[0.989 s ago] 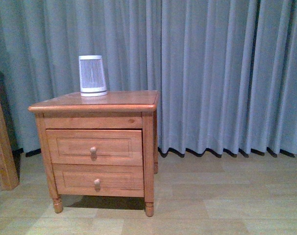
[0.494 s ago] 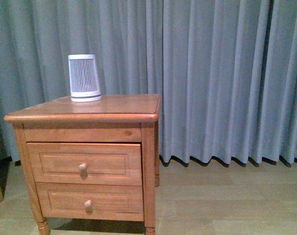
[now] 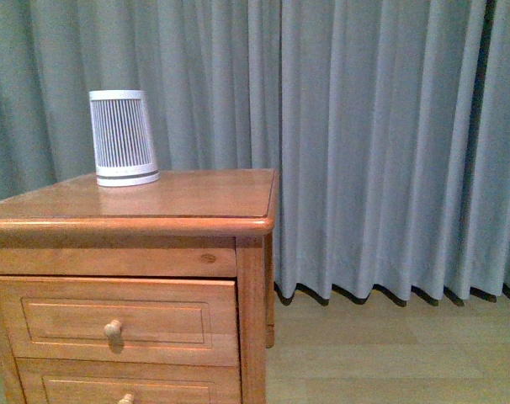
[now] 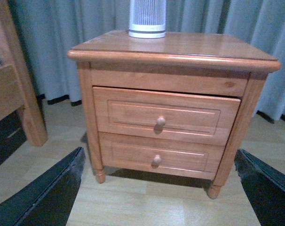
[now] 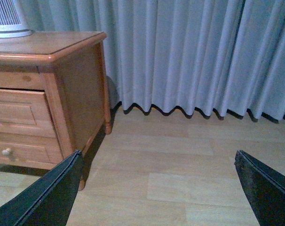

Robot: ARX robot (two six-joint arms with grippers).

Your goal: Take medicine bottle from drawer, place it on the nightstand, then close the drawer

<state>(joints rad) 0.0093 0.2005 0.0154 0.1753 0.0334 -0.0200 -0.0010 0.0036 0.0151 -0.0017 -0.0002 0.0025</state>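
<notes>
Nearest the cameras, the black left pincer [image 4: 159, 151] is spread wide with nothing between its fingers. The black right pincer [image 5: 157, 153] is just as wide and empty, over the pale wood-plank floor [image 5: 170, 162] beside the cabinet. Beyond the left pincer stands the low honey-brown wooden nightstand [image 4: 170, 80]. Its upper drawer [image 4: 133, 113], with the recessed panel front, looks shut or very nearly so, its right end perhaps standing slightly proud. The small white plastic medicine bottle is not in sight; I judge it lies inside that drawer. The step in hand is therefore opening the drawer, and the left pincer, facing the front squarely, seems better placed. It should line up on the small round pale knob [image 4: 161, 121], not the one on the shallower lower drawer [image 4: 128, 153], narrow around it from both sides, and pull straight out and level so the drawer does not jam. Farther back, the glossy tabletop [image 3: 196, 189] has bare room in front of the white tapered ribbed device [image 3: 122, 137]. A grey-blue pleated curtain [image 3: 390, 143] hangs behind.
</notes>
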